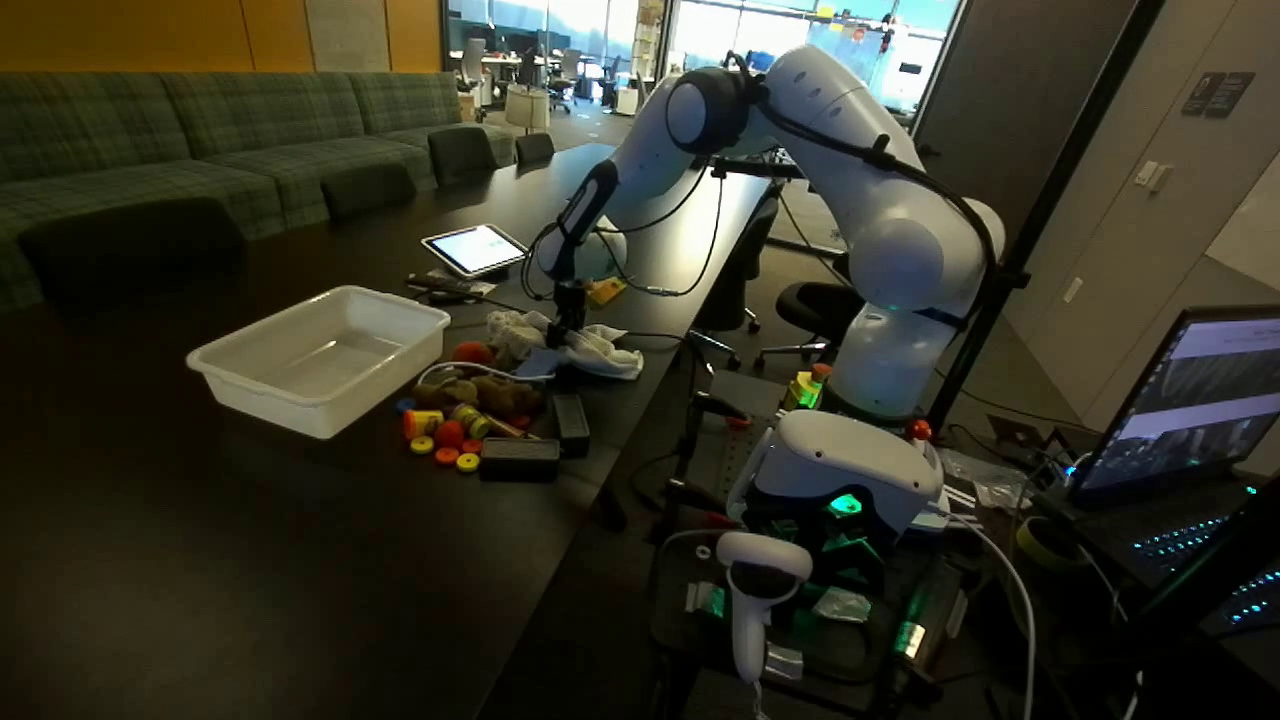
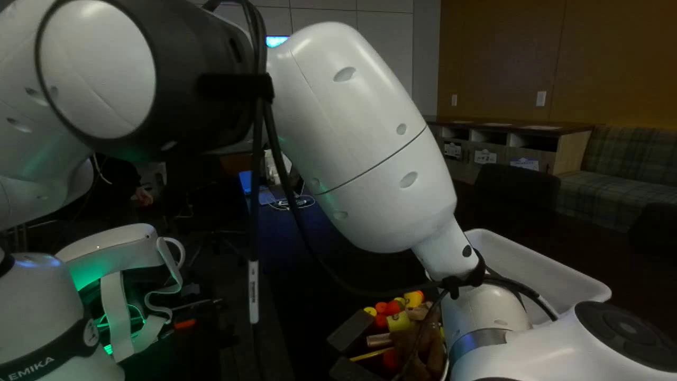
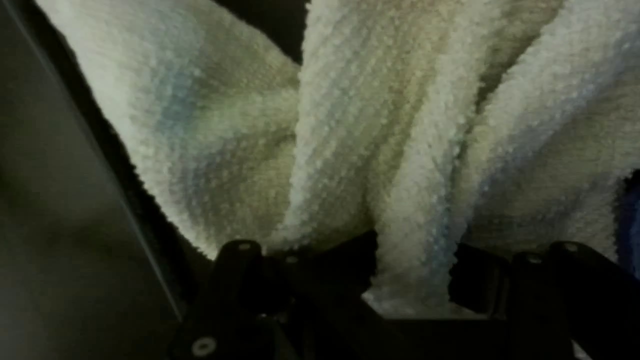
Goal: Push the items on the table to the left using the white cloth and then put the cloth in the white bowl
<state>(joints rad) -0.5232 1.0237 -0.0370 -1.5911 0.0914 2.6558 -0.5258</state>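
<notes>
The white cloth (image 1: 610,360) lies crumpled on the dark table in an exterior view and fills much of the wrist view (image 3: 345,125). My gripper (image 1: 566,335) points down into it. In the wrist view, my gripper (image 3: 414,270) is shut on a thick fold of cloth. A white rectangular tub (image 1: 250,392) stands beside the items; it also shows in an exterior view (image 2: 539,270). Beside the cloth are a brown soft toy (image 1: 505,397), an orange ball (image 1: 473,353), a red ball (image 1: 450,434), an orange container (image 1: 421,424) and black boxes (image 1: 520,460).
A thin white curved edge (image 1: 450,366) runs by the toy; I cannot tell if it is a rim or a cable. A tablet (image 1: 473,250) lies farther along the table. The arm hides the cloth in an exterior view.
</notes>
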